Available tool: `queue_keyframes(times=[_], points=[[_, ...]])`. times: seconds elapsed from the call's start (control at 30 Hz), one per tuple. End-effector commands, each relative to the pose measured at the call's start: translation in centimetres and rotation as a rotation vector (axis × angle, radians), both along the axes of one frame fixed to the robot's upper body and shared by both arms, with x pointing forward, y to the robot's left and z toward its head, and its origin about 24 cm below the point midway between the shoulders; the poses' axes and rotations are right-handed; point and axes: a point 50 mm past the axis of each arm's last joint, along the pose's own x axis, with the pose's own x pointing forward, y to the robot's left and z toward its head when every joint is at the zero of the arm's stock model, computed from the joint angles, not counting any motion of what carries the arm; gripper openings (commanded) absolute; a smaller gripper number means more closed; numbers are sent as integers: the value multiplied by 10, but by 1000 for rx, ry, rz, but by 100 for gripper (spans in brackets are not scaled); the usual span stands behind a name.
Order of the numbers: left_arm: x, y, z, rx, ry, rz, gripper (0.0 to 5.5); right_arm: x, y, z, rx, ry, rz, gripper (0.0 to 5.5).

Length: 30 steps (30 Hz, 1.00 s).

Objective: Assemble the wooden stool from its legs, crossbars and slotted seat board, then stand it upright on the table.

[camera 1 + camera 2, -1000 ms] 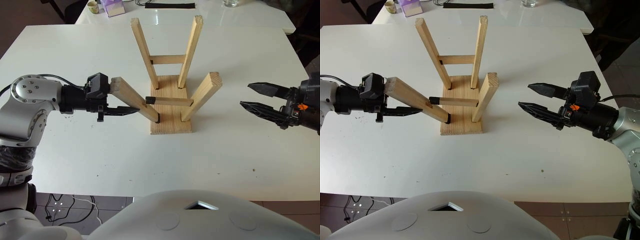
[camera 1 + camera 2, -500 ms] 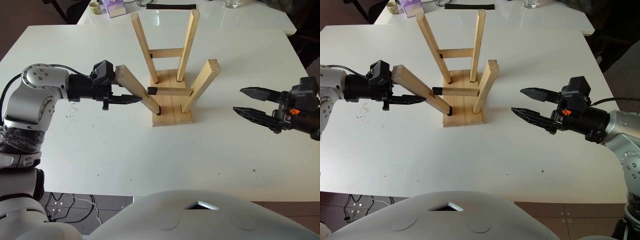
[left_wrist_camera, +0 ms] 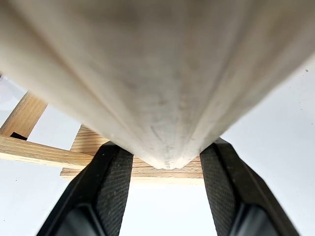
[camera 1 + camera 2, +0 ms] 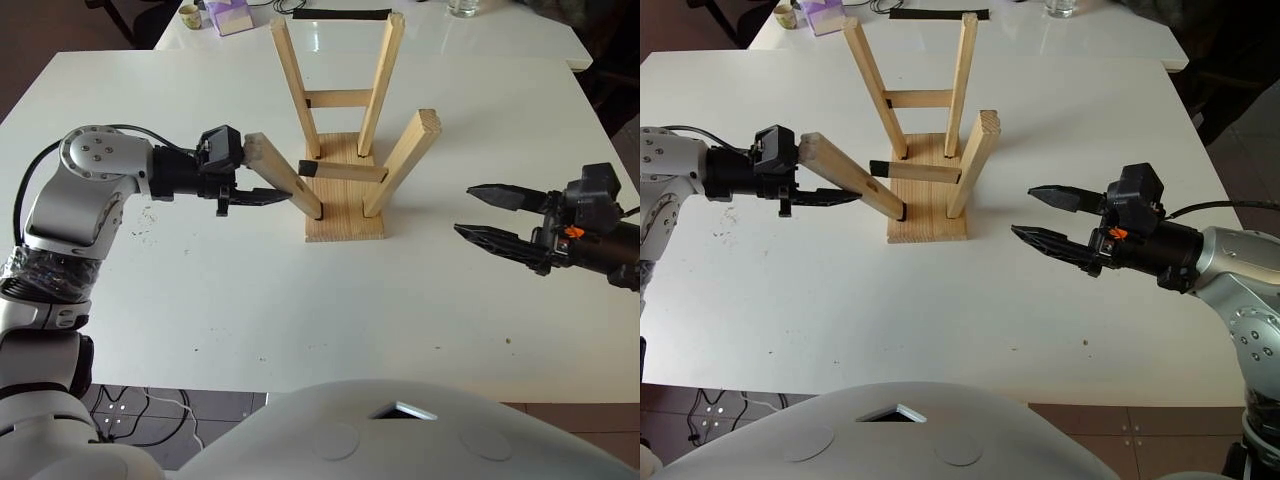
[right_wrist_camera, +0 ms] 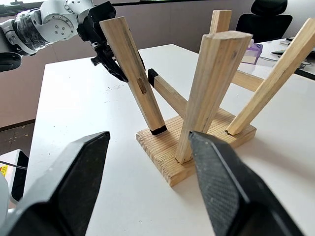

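Left gripper (image 4: 268, 195) pinching tilted leg (image 4: 285, 180) left of seat board (image 4: 345, 228), holding it for loose front crossbar to be fitted into its slot, I reckon. Right gripper (image 4: 464, 208) spread wide, well right of seat board, facing nearest leg.

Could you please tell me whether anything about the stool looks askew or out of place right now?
Yes. The front-left leg, held by the left gripper, leans outward, and the black-tipped end of the front crossbar is not seated in that leg's empty slot.
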Motion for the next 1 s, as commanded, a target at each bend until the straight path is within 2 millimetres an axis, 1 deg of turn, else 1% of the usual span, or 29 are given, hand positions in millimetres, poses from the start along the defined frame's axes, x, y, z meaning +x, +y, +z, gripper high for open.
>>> queue_keyframes(times=[0.03, 0.2, 0.43, 0.53, 0.7, 0.8, 0.9, 1.0], points=[[-27, 17, -52, 170, 264, 30, 203, 5, -3, 1, -33, -27, -17, 293], [-37, 20, -46, 132, 300, 12, 203, 2, -5, 2, -38, -32, -20, 293], [-50, 24, -47, 107, 349, 20, 203, -2, -3, 2, -37, -31, -4, 293], [-50, 26, -49, 107, 366, 43, 203, -4, 1, 1, -35, -33, 15, 293], [-39, 33, -55, 126, 375, 107, 203, -5, 15, 3, -20, -70, 44, 293], [-35, 36, -56, 133, 378, 124, 203, -3, 26, 13, 1, -130, 58, 293], [-33, 38, -56, 138, 382, 132, 203, 2, 38, 32, 45, -225, 73, 293], [-31, 39, -59, 139, 390, 141, 203, 14, 49, 52, 99, -325, 70, 293]])
